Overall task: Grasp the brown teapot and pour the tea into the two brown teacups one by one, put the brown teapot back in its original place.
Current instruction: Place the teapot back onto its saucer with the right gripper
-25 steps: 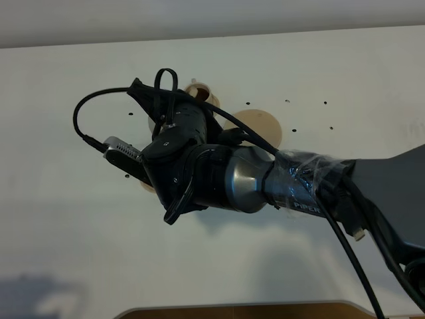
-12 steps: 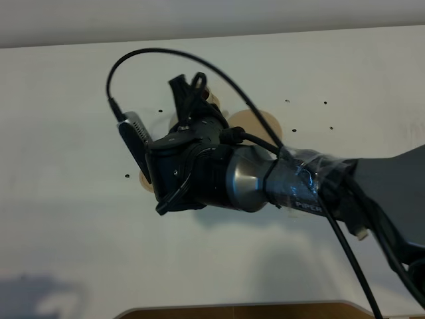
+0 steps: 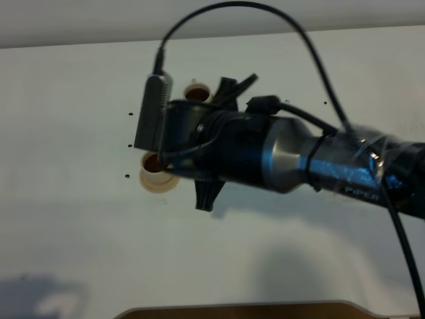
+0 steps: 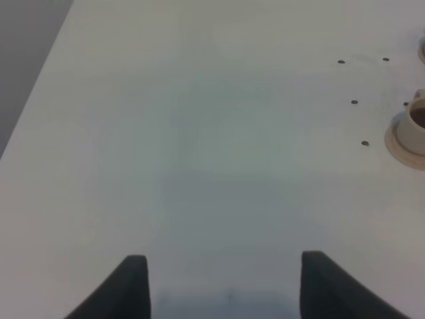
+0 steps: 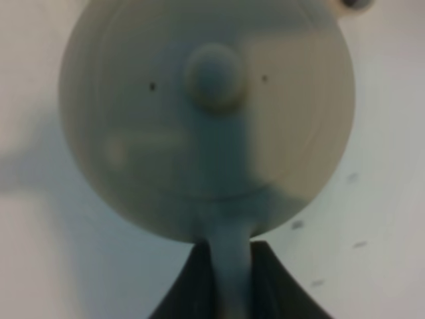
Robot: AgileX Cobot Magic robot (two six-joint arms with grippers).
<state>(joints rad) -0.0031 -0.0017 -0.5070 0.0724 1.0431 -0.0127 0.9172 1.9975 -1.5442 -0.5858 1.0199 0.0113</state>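
Note:
The brown teapot (image 5: 206,119) fills the right wrist view from above, its knobbed lid (image 5: 214,76) facing the camera. My right gripper (image 5: 229,262) is shut on its loop handle (image 5: 229,246). In the exterior high view my right arm (image 3: 265,156) reaches across the table and hides the teapot and the original place. One brown teacup (image 3: 198,92) stands at the back. The other teacup (image 3: 154,163) sits on its saucer (image 3: 156,183) just left of the wrist. Both hold dark tea. My left gripper (image 4: 222,282) hangs open over bare table, with that cup (image 4: 417,123) off to one side.
The white table (image 3: 66,166) has several small dark holes (image 3: 127,176) near the cups. Its back edge runs along the top of the exterior view. A wooden edge (image 3: 246,310) shows at the front. A black cable (image 3: 232,6) loops above the wrist.
My right wrist has rolled back upright and shifted right, carrying the teapot with it. The arm now covers the large saucer, and the near cup has come into view.

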